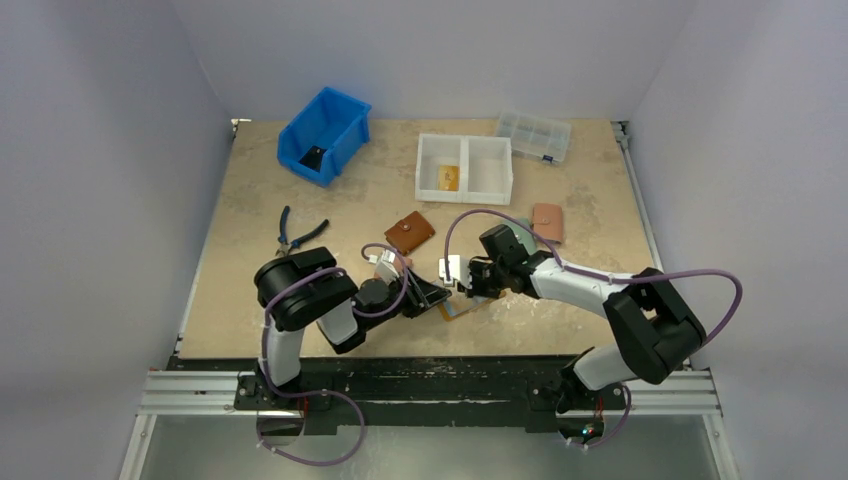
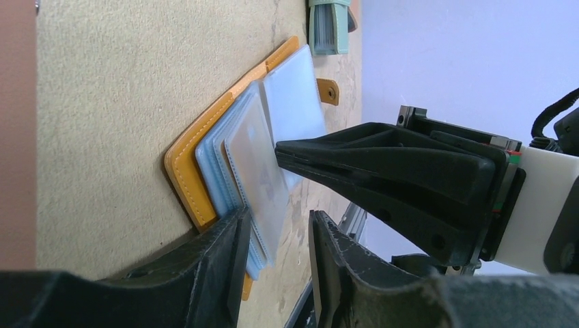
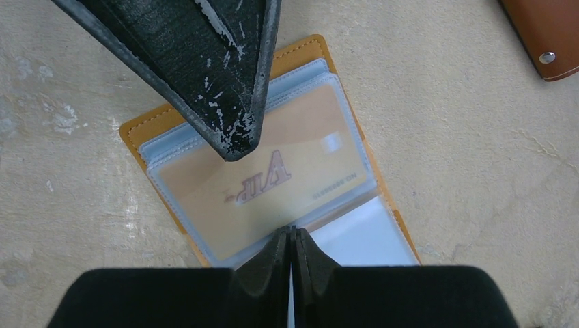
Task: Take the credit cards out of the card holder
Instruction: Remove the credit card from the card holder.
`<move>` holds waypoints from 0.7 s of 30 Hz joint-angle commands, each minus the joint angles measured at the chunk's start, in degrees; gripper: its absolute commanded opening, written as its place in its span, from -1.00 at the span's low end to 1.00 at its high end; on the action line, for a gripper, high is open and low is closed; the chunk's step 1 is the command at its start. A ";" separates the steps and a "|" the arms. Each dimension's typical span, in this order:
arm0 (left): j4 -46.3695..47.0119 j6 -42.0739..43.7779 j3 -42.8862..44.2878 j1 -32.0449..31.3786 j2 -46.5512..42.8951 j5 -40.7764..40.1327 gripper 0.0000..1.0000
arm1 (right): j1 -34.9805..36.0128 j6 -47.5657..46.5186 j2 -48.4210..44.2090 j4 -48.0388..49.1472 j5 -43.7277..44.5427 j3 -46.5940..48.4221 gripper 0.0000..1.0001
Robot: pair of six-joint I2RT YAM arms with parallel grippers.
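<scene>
The mustard card holder (image 1: 458, 308) lies open on the table between both grippers, its clear sleeves fanned up (image 2: 232, 157). An orange-yellow credit card (image 3: 273, 171) marked VIP sits inside the top sleeve. My right gripper (image 3: 291, 234) is shut, its tips pinching the sleeve's edge by the spine; in the left wrist view it shows as a black wedge touching the raised sleeve. My left gripper (image 2: 278, 263) is open at the holder's near corner, one finger (image 2: 218, 260) against the sleeves, whose corner reaches into the gap. A left finger (image 3: 218, 82) covers the holder's left end.
A brown wallet (image 1: 410, 232) and a pink wallet (image 1: 547, 222) lie behind the holder. Pliers (image 1: 298, 235) are at the left. Further back stand a blue bin (image 1: 322, 135), a white two-part tray (image 1: 490, 185) and a clear box (image 1: 533, 136).
</scene>
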 commanded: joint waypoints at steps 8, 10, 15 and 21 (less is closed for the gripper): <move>14.41 -0.83 1.86 -0.34 4.98 1.48 -0.17 | 0.40 2.42 0.33 -1.90 -4.80 2.45 -0.68; 14.42 -0.27 1.82 -0.29 4.64 1.16 -0.17 | 0.38 2.73 0.22 -1.90 -5.76 2.73 -0.66; 7.07 2.31 3.52 -0.36 1.90 0.73 -0.18 | 0.37 3.82 0.15 -1.56 -7.08 3.10 -0.64; 5.76 2.87 4.91 -0.28 2.25 0.68 -0.26 | 0.33 4.56 0.46 -1.56 -7.20 3.09 -0.63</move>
